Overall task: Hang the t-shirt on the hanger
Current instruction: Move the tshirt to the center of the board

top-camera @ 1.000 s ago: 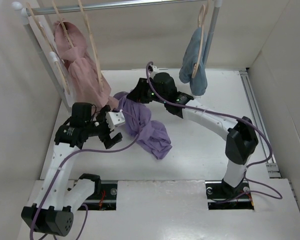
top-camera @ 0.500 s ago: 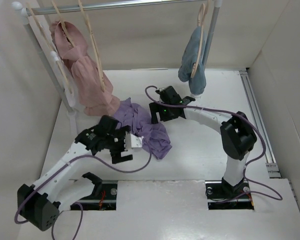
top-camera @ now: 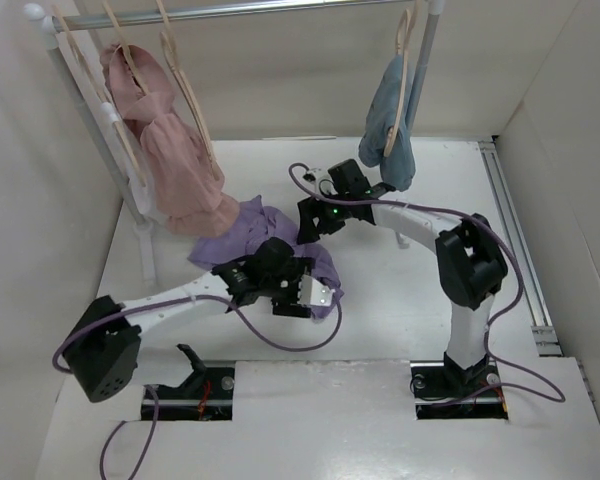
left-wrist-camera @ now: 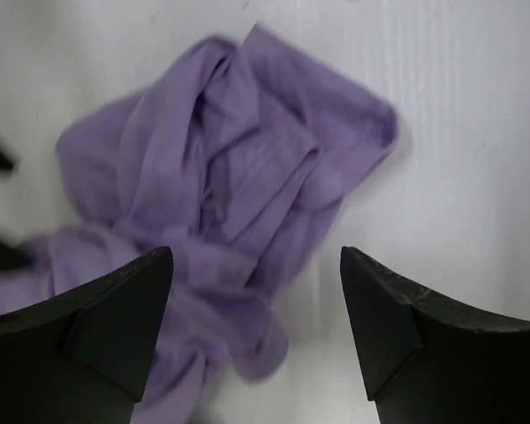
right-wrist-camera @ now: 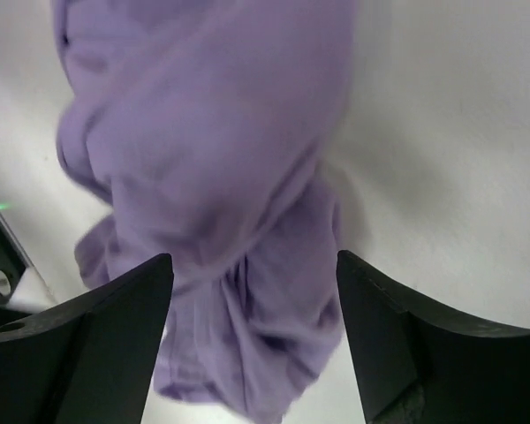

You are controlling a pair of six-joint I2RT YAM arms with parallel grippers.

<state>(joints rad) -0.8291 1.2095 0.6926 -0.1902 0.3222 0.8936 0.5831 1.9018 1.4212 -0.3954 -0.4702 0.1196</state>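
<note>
T-shirt: crumpled on table, left of centre, far edge at pink garment; left gripper over near end, right gripper over far end; both jaws apart, nothing clamped.

Risks: pinch on bunched folds lifts wad, neck opening lost; grippers near each other, may clash; drag may snag pink garment.

Count: t-shirt 1; pink 1; blue garment 1; grippers 2; hangers on rail apparently 4, bare hanger at left; exact number unclear.

The left arm stretches low and long from its base toward the middle, and the left gripper points downward with its jaws spread wide. The right arm folds at the elbow and reaches leftward, and the right gripper also faces down with its jaws apart.
</note>
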